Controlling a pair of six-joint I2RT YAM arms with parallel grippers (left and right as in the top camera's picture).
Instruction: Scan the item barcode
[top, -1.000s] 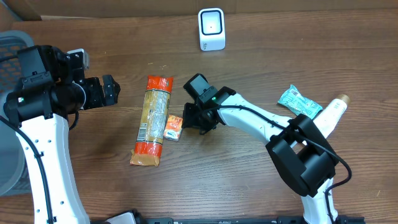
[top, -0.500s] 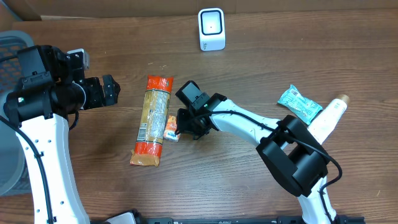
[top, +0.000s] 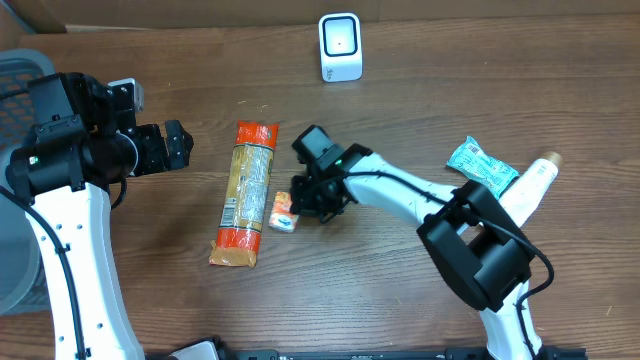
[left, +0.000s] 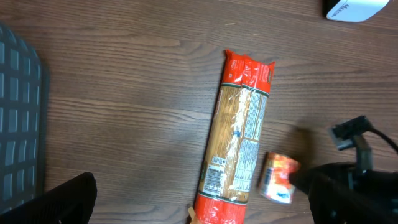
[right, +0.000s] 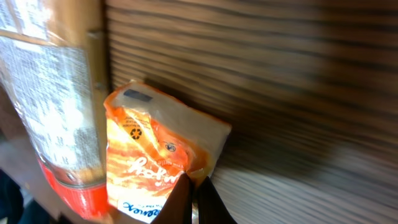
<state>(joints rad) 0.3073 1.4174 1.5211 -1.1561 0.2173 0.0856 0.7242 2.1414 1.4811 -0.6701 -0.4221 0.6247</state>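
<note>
The right pincer (right: 194, 198) is shut on one edge of the orange packet (top: 282, 212), just right of the pasta (top: 248, 195). The left pincer (top: 178, 146), left of the pasta, gapes empty. That edge grip looks thin, so a slow lift suits, barcode turned toward the scanner (top: 340, 46) beyond the pasta.

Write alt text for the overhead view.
The right end effector pinches a small orange packet beside a long pasta pack on a wooden table. A white scanner stands at the far edge; the left end effector hangs open left of the pasta.
</note>
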